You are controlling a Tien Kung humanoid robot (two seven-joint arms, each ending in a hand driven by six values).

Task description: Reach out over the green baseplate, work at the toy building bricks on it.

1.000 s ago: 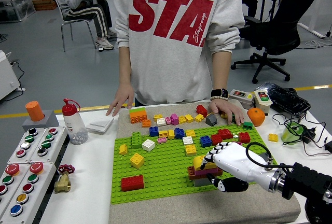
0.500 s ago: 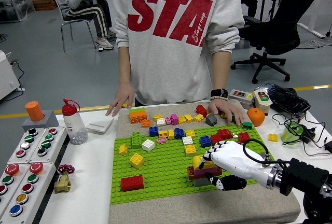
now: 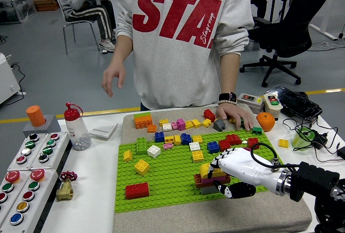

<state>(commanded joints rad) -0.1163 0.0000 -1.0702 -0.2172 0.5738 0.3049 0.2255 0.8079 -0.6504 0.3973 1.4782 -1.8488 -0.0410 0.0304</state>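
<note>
The green baseplate (image 3: 178, 176) lies on a beige mat with loose bricks on it: a red one (image 3: 137, 190) front left, yellow (image 3: 142, 166), white (image 3: 154, 151), green (image 3: 141, 145), blue (image 3: 213, 146) and red (image 3: 233, 139) ones further back. My right hand (image 3: 223, 173), white with black fingertips, comes in from the right. Its fingers are curled around a small stack of bricks (image 3: 207, 175), yellow on a dark red base, standing on the plate. My left arm is out of view.
A person stands at the far side, one hand (image 3: 237, 116) resting on the mat near loose bricks (image 3: 178, 124), the other hand (image 3: 113, 76) raised off the table. A button panel (image 3: 27, 176), a bottle (image 3: 77, 127) and a brass valve (image 3: 65, 187) are at left; an orange (image 3: 266, 121) at right.
The person's hand at the picture's left has lifted off the table into the air. My right hand has shifted slightly left and stays on the brick stack.
</note>
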